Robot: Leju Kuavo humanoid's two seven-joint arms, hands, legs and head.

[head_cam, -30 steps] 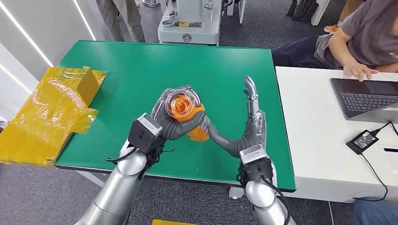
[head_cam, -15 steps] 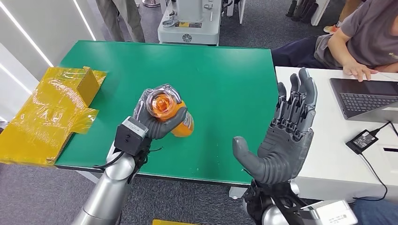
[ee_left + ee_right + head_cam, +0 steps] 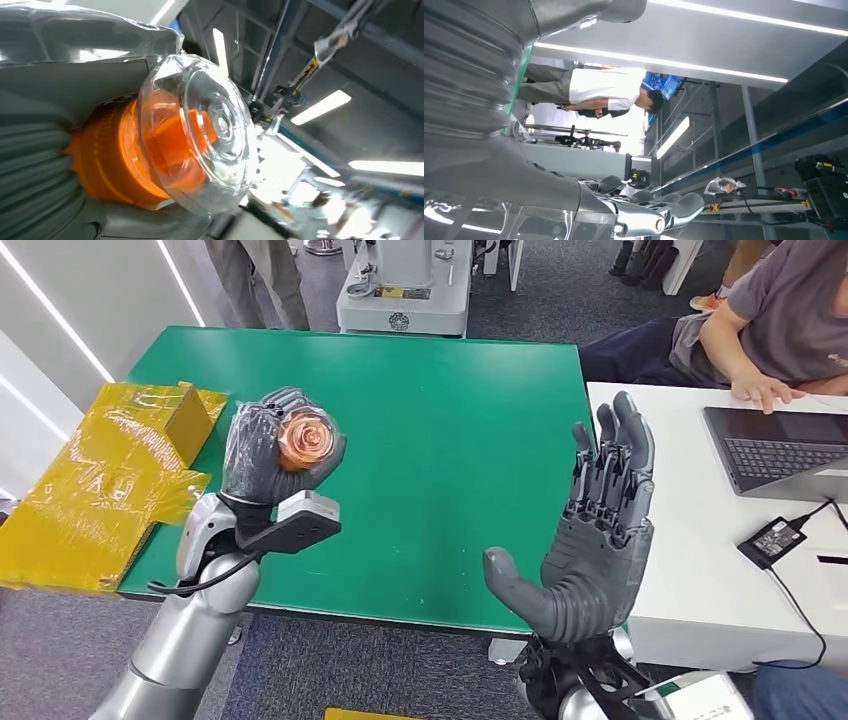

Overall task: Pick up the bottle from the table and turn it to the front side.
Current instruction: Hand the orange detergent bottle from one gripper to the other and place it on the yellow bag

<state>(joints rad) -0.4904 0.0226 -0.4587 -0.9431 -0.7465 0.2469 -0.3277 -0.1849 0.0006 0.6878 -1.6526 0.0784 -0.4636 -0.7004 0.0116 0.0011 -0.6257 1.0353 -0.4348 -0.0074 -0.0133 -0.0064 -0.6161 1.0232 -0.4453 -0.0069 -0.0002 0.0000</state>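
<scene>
The left hand [image 3: 265,455] has the orange bottle [image 3: 305,440] wrapped in its fingers, lifted clear above the green table [image 3: 450,420], over the table's left edge and just beside the crumpled yellow wrapping [image 3: 110,480]. The right hand [image 3: 595,540] is empty, palm up and fingers spread, raised near the table's right front corner, well apart from the bottle.

Here's the worry: the grip sits around the bottle's body with the capped top pointing up at the head camera, so any further wrist roll could let smooth plastic slide through the fingers and drop onto the table. And with the other hand that far off, there is no support if it slips.

The bottle itself: orange plastic with a clear cap, and the left wrist view shows a round moulded end [image 3: 200,130] with concentric rings catching the ceiling lights. No label faces either view, so the front side cannot be judged turned out yet.
</scene>
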